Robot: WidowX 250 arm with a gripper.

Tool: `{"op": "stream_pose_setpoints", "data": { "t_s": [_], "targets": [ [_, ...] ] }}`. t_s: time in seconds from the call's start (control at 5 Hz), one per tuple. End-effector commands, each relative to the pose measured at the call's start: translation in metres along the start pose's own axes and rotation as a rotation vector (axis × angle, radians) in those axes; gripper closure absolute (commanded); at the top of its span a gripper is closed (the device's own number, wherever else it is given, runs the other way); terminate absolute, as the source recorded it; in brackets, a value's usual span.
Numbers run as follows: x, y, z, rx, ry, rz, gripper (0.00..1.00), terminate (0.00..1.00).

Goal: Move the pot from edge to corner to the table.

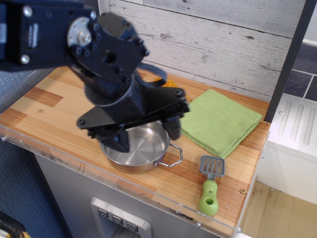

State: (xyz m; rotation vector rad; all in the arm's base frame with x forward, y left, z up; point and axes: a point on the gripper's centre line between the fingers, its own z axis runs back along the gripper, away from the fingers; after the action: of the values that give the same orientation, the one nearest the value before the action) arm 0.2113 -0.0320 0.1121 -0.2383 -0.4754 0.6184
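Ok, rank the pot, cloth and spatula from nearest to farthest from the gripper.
1. Pot: directly under the gripper, whose open fingers straddle it.
2. Cloth: on the table just right of the gripper, toward the back.
3. Spatula: farthest, by the front right edge.
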Motion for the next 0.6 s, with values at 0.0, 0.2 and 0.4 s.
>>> {"op": "stream_pose_setpoints", "data": {
  "t_s": [0.0, 0.2, 0.4],
  "targets": [
    [0.015, 0.023, -0.01, 0.036, -0.093, 0.152, 0.0, 0.0],
    [0.023, 0.039, -0.02, 0.072, -0.105, 0.185, 0.0, 0.0],
    [0.032, 0.048, -0.026, 0.111, -0.115, 0.203, 0.0, 0.0]
  ]
}}
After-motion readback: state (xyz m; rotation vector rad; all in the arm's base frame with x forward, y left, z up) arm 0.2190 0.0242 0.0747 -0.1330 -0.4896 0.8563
